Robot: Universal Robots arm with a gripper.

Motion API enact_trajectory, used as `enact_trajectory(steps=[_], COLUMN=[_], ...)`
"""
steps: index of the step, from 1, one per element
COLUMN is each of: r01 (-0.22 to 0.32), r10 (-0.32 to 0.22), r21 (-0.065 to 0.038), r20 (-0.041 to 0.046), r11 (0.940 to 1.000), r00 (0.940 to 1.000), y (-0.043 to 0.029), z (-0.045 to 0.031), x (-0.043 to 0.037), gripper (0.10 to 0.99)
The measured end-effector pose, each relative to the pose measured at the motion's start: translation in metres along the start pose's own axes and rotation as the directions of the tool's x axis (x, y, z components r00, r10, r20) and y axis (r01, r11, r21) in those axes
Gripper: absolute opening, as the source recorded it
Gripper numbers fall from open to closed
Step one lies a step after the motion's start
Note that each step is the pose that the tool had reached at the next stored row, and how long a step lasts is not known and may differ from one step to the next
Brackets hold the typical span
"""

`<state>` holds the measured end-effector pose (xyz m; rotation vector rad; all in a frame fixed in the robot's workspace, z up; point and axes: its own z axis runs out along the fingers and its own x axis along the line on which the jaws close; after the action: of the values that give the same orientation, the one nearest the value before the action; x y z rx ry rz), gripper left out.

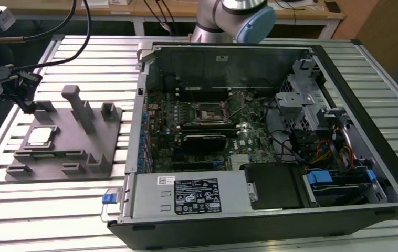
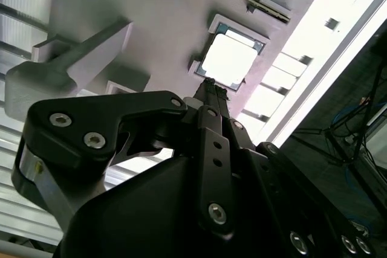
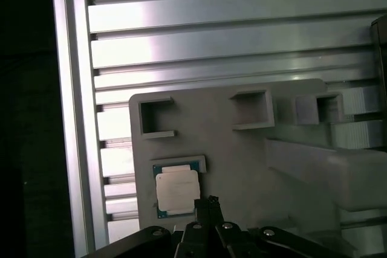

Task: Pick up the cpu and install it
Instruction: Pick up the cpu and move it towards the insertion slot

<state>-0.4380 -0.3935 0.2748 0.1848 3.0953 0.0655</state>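
Observation:
The cpu (image 1: 39, 137), a small square chip with a silvery top, lies flat in a recess of the grey holder block (image 1: 69, 157) on the exterior view's left. My gripper (image 1: 27, 106) hangs above the block's far corner, a little beyond the cpu and apart from it. In both wrist views the thin black fingertips (image 2: 210, 87) stand pressed together just beside the cpu (image 2: 230, 60), with nothing between them. The first wrist view shows the cpu (image 3: 177, 190) next to the gripper (image 3: 205, 202). The black socket (image 1: 206, 113) sits in the middle of the motherboard inside the open computer case (image 1: 367, 105).
Upright posts (image 1: 80, 107) rise from the holder block close to the gripper. The slatted aluminium table (image 1: 45, 210) carries both the block and the case. Cables (image 1: 59, 58) trail from the arm's wrist. The arm's base (image 1: 230, 18) stands behind the case.

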Motion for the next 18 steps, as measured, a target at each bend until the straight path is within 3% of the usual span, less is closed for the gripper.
enact_trajectory(steps=[18], r01=[0.000], r10=[0.000], r21=[0.000], r20=[-0.0021], r11=[1.0000], r00=[1.0000], y=[-0.0021], z=[0.0115], x=[0.0135], gripper=[0.106])
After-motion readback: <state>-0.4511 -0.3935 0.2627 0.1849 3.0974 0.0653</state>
